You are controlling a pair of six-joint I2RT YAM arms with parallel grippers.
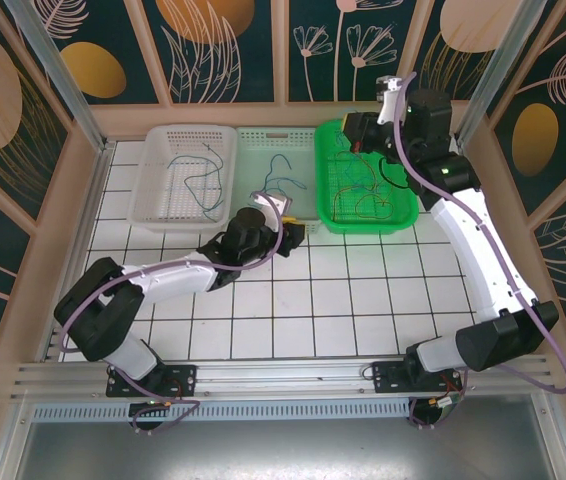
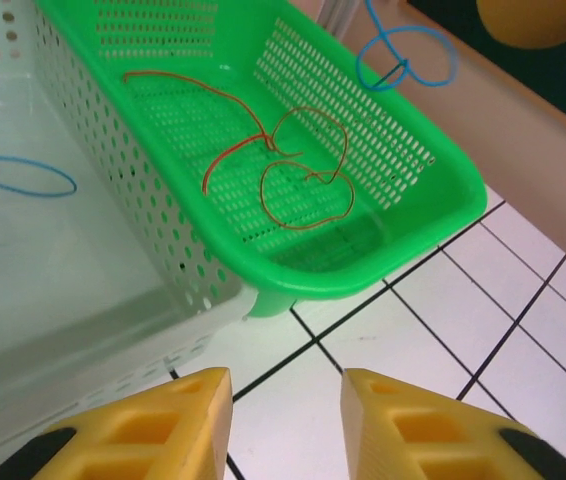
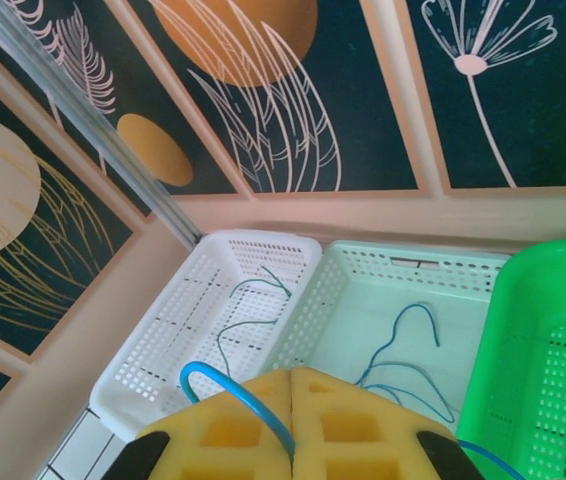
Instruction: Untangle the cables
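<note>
Thin cables lie in three baskets. Red cables [image 2: 283,170] curl in the green basket [image 2: 433,160], also seen from above [image 1: 363,192]. A blue cable [image 3: 403,350] lies in the pale mint basket [image 3: 363,270], and a teal cable [image 3: 253,300] in the white basket [image 3: 178,320]. My right gripper [image 3: 291,375] hangs over the green basket's back left corner [image 1: 348,132], shut on a blue cable [image 3: 233,395] whose loop dangles [image 2: 403,60]. My left gripper [image 2: 285,385] stands open over bare tile, just in front of the mint and green baskets [image 1: 296,232], nothing between its fingers.
The three baskets stand side by side along the back wall [image 1: 283,110]. White tiled floor [image 1: 343,300] stretches in front of them. Side walls and aluminium posts [image 1: 53,70] close in the table.
</note>
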